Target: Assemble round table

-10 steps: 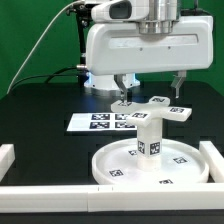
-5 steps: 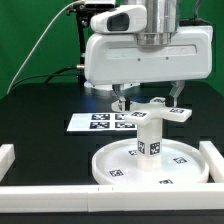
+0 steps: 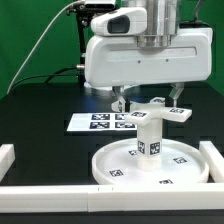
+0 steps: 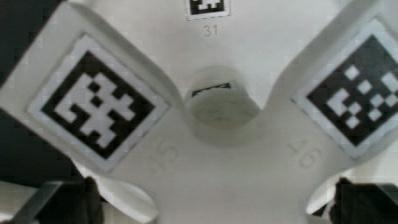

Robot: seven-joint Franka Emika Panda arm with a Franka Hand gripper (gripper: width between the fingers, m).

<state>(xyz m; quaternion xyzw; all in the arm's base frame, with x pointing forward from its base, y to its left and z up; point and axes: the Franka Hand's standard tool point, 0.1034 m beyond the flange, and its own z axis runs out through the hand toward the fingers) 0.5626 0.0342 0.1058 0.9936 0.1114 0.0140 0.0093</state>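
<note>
The large round disc point(image 3: 110, 170) lies flat at the front of the table. The short cylinder leg point(image 3: 149, 138) stands upright at its centre. The cross-shaped foot piece point(image 3: 165, 110) sits on top of the leg. My gripper point(image 3: 149, 100) hangs straight over the foot, with one finger on each side of it. The jaws are wide apart and look open. In the wrist view the foot point(image 4: 214, 110) fills the picture, with its tagged arms spreading out. The dark fingertips point(image 4: 80, 200) stand at its two edges, around the foot.
The marker board point(image 3: 95, 122) lies flat behind the disc, toward the exterior view's left. Long white border walls run along the front point(image 3: 40, 195) and the exterior view's right point(image 3: 214, 160). The robot's white hand body looms over the assembly.
The hand has moved down a little above the foot. The foot, leg and disc stay where they were.
</note>
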